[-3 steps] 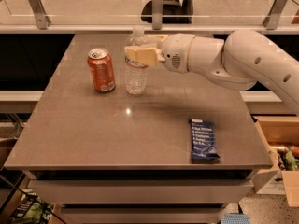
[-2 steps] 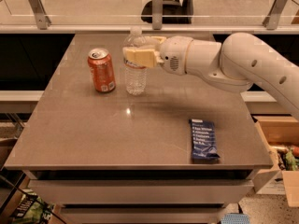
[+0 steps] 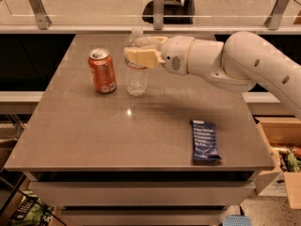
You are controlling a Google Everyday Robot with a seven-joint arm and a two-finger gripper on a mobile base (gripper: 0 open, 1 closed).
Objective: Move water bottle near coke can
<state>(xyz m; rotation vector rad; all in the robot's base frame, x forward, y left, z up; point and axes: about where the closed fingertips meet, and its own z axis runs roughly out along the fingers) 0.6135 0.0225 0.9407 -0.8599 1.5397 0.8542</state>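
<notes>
The water bottle (image 3: 137,79) is clear and ribbed with a white cap, and it stands upright on the grey table (image 3: 94,135) toward the back. The orange-red coke can (image 3: 102,71) stands just left of it, a small gap apart. My gripper (image 3: 135,48) reaches in from the right and is opening around the bottle's upper part. One pale finger (image 3: 139,58) crosses in front of the bottle and hides part of it. The other finger sits behind the bottle.
A dark blue snack bar wrapper (image 3: 204,141) lies flat near the table's front right. A glass railing with metal posts (image 3: 159,6) runs behind the table. An open cardboard box (image 3: 282,159) sits on the floor at the right.
The gripper and bottle have shifted very slightly left, toward the can. Nothing else has moved.
</notes>
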